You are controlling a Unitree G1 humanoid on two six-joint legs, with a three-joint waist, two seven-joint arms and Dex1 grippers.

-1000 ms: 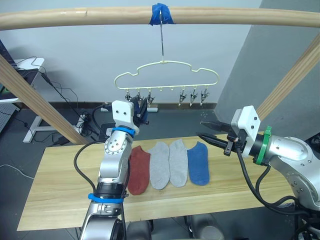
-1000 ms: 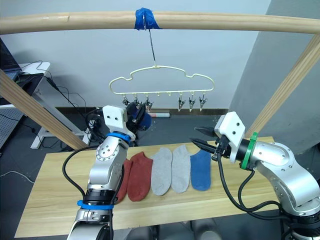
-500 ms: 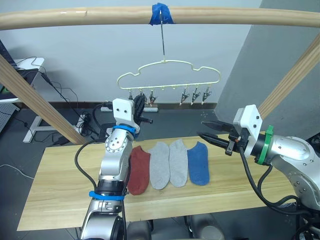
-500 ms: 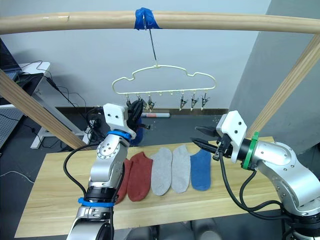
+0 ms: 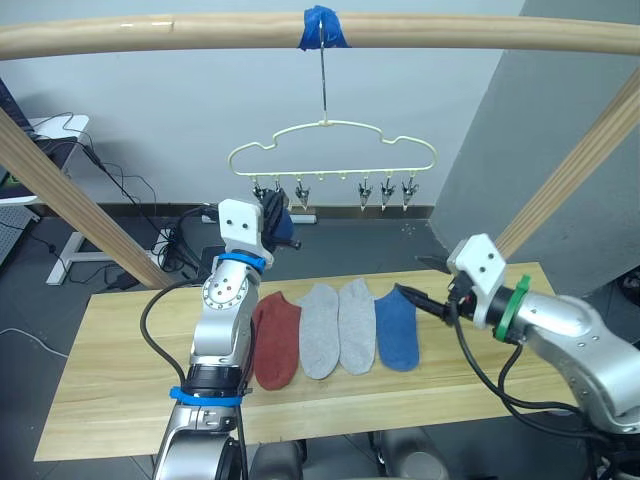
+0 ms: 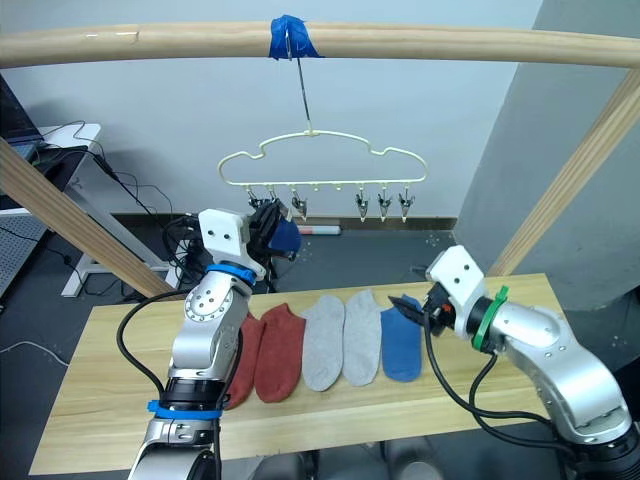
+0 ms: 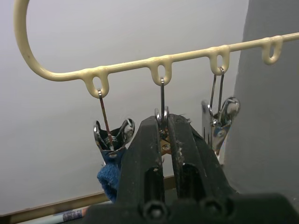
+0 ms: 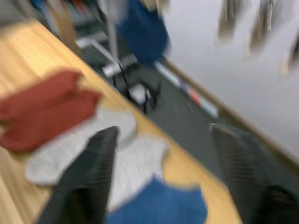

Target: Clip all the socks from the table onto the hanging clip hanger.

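Observation:
The pale yellow clip hanger (image 5: pixel 330 150) hangs by its hook from the taped pole. My left gripper (image 7: pixel 162 122) is raised to its left end and shut on the second metal clip (image 7: pixel 162 112). Next to that clip, a blue sock (image 7: pixel 110 179) hangs from the end clip (image 7: pixel 111 137). On the table (image 5: pixel 120 380) lie two rust-red socks (image 6: pixel 280 350), two grey socks (image 5: pixel 319 343) and one blue sock (image 5: pixel 397 328). One red sock is partly behind my left arm. My right gripper (image 5: pixel 412 278) is open, well above the top edge of the blue sock on the table.
A thick wooden pole (image 5: pixel 150 35) with blue tape (image 5: pixel 320 28) spans the top. Slanted wooden braces stand at the left (image 5: pixel 60 190) and right (image 5: pixel 580 160). Cables and a desk leg lie on the floor behind the table.
My right gripper has come down and to the left, well above the blue sock on the table. The hanger swung right and back. My left gripper closed on a clip.

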